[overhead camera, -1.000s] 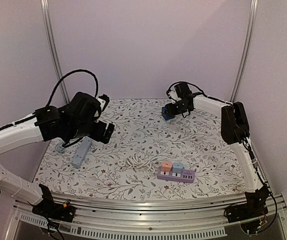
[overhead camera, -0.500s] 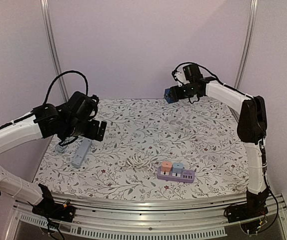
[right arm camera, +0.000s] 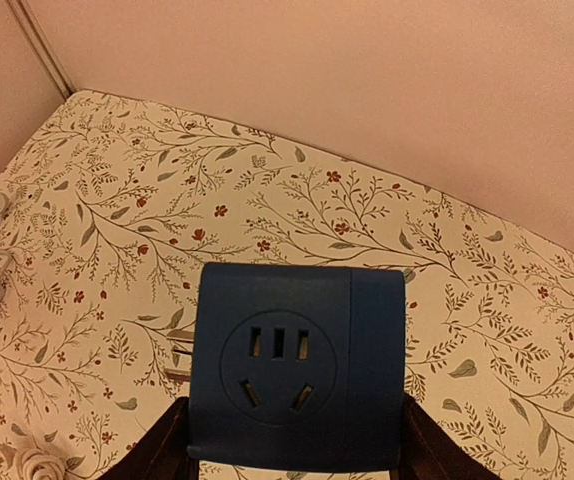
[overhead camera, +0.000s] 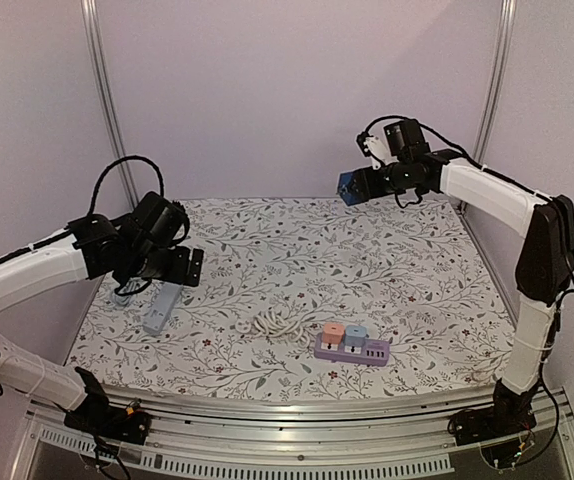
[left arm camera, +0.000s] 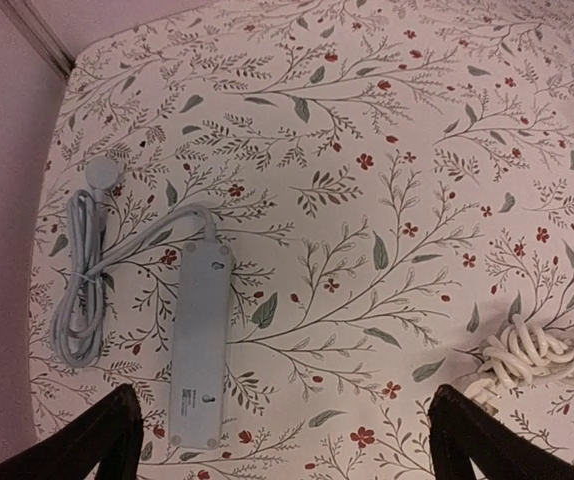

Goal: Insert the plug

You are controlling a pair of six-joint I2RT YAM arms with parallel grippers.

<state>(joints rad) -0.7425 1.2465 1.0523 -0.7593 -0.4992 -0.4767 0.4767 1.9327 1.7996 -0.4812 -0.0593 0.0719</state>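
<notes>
My right gripper (overhead camera: 352,187) is shut on a dark blue cube plug adapter (right arm camera: 297,362) and holds it high above the back of the table; it shows in the top view (overhead camera: 348,186) too. Metal prongs stick out of its left side in the right wrist view. A purple power strip (overhead camera: 351,348) with a pink and a blue adapter on it lies at the front right. My left gripper (overhead camera: 189,267) is open and empty, above a grey power strip (left arm camera: 199,345) lying face down with its coiled cord (left arm camera: 79,285).
A bundled white cable (overhead camera: 276,325) lies in the middle front, and it also shows in the left wrist view (left arm camera: 534,357). The flowered cloth (overhead camera: 387,280) covers the table. Metal frame posts (overhead camera: 107,110) stand at the back corners.
My right arm lifted the blue adapter from the table's back up and to the right. My left gripper drew back to the left, covering a little more of the grey strip.
</notes>
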